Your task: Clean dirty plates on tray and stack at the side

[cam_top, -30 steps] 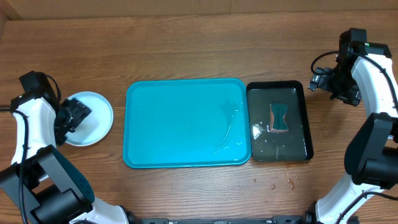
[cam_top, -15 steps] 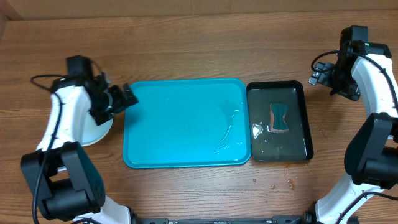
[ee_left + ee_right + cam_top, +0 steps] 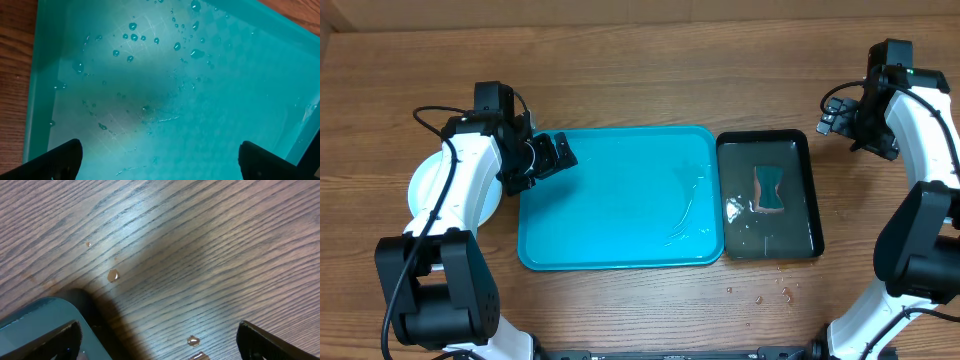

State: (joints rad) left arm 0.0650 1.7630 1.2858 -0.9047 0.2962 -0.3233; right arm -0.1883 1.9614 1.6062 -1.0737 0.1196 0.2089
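Observation:
The turquoise tray (image 3: 620,200) lies mid-table, wet and bare of plates. A white plate (image 3: 420,187) sits on the table left of the tray, partly hidden by my left arm. I cannot tell whether other plates lie under it. My left gripper (image 3: 555,155) is open and empty above the tray's far-left corner. In the left wrist view it (image 3: 160,162) hangs over the tray's wet floor (image 3: 200,90), its fingertips (image 3: 65,157) wide apart. My right gripper (image 3: 835,120) is open and empty at the far right, above bare wood (image 3: 200,255).
A black tray (image 3: 817,200) holding a teal sponge (image 3: 769,190) and water stands right of the turquoise tray. Its corner (image 3: 35,325) shows in the right wrist view. Water drops (image 3: 113,275) lie on the wood, and more (image 3: 760,297) lie near the front.
My left gripper has swung right from the white plate to over the tray's far-left corner, empty. The plate has stayed on the table. The right arm has barely moved.

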